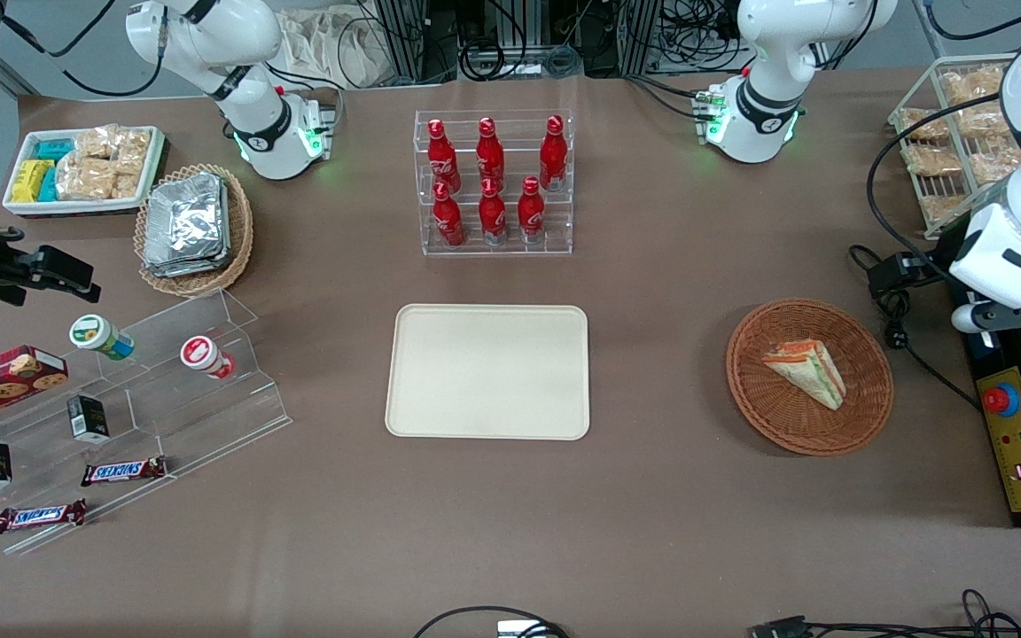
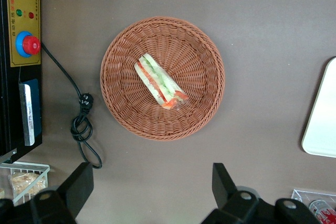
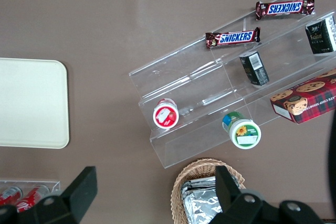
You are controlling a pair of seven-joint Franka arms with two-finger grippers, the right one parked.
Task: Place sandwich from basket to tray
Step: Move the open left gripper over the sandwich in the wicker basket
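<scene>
The sandwich point(image 1: 805, 372), a clear-wrapped wedge with green and orange-red layers, lies in the middle of the reddish-brown wicker basket point(image 1: 745, 390) toward the working arm's end of the table. The cream-beige tray point(image 1: 488, 372) lies flat at the table's middle with nothing on it. My gripper point(image 2: 151, 184) is open and hangs high above the table, off to the side of the basket near the control box. Only bare table shows between its fingers point(image 2: 79, 182). The left wrist view also shows the sandwich point(image 2: 159, 81), the basket point(image 2: 121, 103) and an edge of the tray point(image 2: 323, 124).
A control box with a red stop button point(image 1: 1000, 400) and a black cable point(image 1: 905, 337) lie beside the basket. A clear rack of red bottles point(image 1: 493, 182) stands farther from the camera than the tray. A wire snack rack point(image 1: 954, 124), acrylic shelves point(image 1: 120, 399) and a tan basket of foil packets point(image 1: 194, 229) stand at the table's ends.
</scene>
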